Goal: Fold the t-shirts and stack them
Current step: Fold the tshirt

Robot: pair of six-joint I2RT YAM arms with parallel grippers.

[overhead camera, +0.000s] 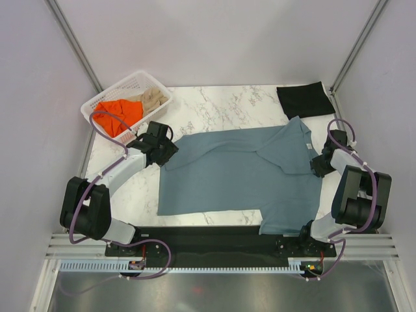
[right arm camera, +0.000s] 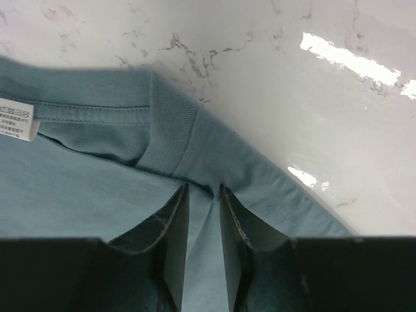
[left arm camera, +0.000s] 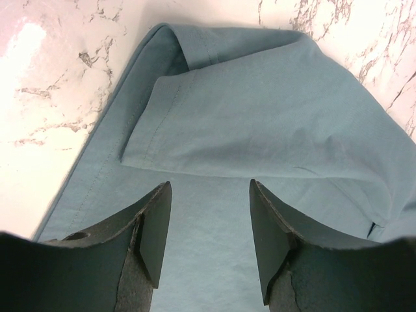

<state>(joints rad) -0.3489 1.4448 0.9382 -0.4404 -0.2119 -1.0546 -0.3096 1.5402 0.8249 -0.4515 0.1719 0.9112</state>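
Looking at your right gripper [right arm camera: 204,195], you have its 2 fingers nearly together, not yet closed on a raised ridge of the slate blue-grey t-shirt [overhead camera: 227,175] just below the collar, near the white neck label [right arm camera: 16,119]. Your left gripper [left arm camera: 209,195] hangs with fingers spread wide over the folded-in side at the bottom hem, gripping nothing. The shirt lies spread on the marble table [overhead camera: 221,107], the folded black t-shirt [overhead camera: 304,99] at the far right corner.

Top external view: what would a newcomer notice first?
A slate blue-grey t-shirt sprawls across the table. The right fingers reach for cloth by its collar; the left fingers hang open over the bottom hem. A folded black t-shirt lies far right.
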